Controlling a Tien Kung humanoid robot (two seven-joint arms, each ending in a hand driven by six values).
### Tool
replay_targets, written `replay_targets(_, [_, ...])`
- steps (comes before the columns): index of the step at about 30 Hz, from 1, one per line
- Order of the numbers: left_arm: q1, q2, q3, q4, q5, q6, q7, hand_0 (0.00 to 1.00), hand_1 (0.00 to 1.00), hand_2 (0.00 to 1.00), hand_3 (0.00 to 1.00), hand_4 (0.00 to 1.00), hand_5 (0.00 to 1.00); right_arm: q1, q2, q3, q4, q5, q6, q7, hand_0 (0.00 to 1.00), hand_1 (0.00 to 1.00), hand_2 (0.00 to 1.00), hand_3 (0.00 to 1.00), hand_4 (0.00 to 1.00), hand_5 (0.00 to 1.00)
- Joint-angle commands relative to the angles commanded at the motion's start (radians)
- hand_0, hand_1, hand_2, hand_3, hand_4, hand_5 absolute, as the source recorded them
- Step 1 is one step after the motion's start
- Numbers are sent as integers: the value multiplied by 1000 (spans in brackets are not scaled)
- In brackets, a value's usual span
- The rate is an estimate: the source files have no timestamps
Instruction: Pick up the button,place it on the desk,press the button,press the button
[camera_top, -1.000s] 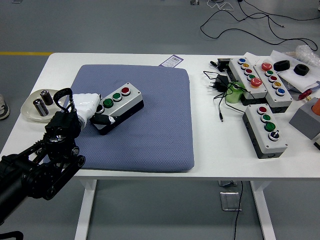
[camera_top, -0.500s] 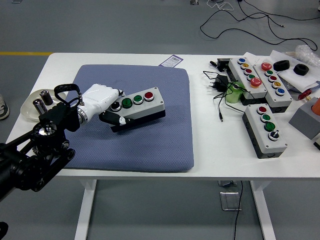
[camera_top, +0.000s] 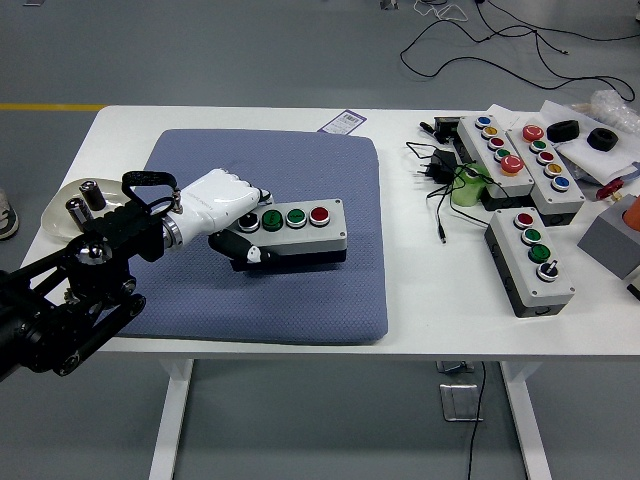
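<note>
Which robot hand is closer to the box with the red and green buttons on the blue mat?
Left. The left hand grips the button box at its left end over the blue mat. The right hand isn't in the picture.

Views: you have one, the head view.
Position: you look from high on the robot's side, above the white table (camera_top: 400, 310).
Direction: forward and down; the near edge lies low in frame, grey floor beyond the far edge.
Closeness: far enough that you see nearly the whole tabletop, cut only at the right.
Entry: the left arm (camera_top: 60, 310) comes from your lower left.
Overlap: none, no second view.
</note>
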Motion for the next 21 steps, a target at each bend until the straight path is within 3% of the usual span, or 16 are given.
replay_targets(8, [-25,4,46,40,0,22,-35,46,127,162,299,881,552,0,0,-3,0,1,0,-1,672,646,690,635,311,193])
replay_targets(15, [-28,-1,54,61,0,-2,-23,59,160,190,331,864,545,0,1,-4,0,1,1,-2,672,646,690,635,312,190])
replay_targets(16, [-27,-1,50,61,0,-8,-21,225,376,382,476,853,541,0,1,-3,0,1,1,-2,672,646,690,635,312,190])
replay_targets(21, [-22,0,34,60,0,-26,-5,225,376,382,476,853,541,-1,1,-3,0,0,2,-2,672,646,690,635,312,190])
